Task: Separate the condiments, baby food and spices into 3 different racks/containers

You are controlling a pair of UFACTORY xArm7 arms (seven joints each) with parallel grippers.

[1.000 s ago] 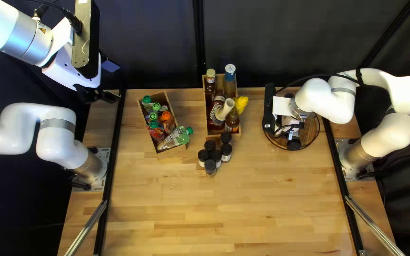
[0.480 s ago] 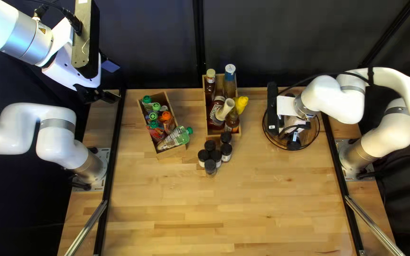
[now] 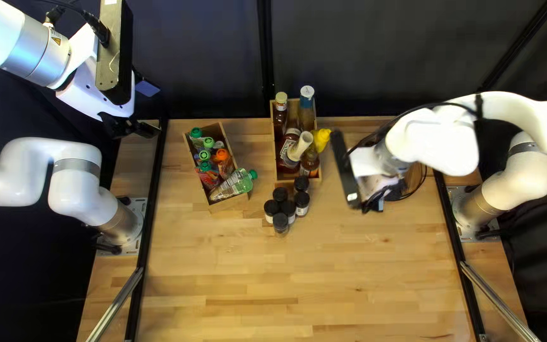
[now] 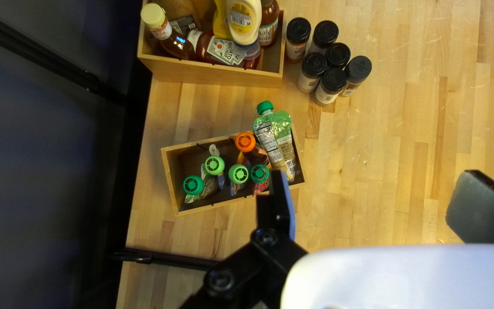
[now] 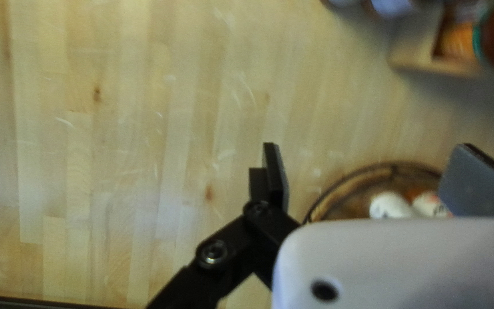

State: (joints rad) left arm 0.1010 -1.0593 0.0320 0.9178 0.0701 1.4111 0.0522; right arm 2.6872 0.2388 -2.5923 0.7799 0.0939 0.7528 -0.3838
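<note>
The right gripper [image 5: 375, 174], fingers spread and empty, has just swung leftward beside the round basket [image 5: 393, 166] right of centre in the top left view, probably towards the spice jars [image 3: 287, 206] near its middle, still unsorted on the surface [image 3: 286, 278].

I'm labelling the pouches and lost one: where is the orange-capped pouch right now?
In the left wrist view, the orange-capped pouch is inside the box of pouches, beside the pouch with white labels leaning on its rim.
</note>
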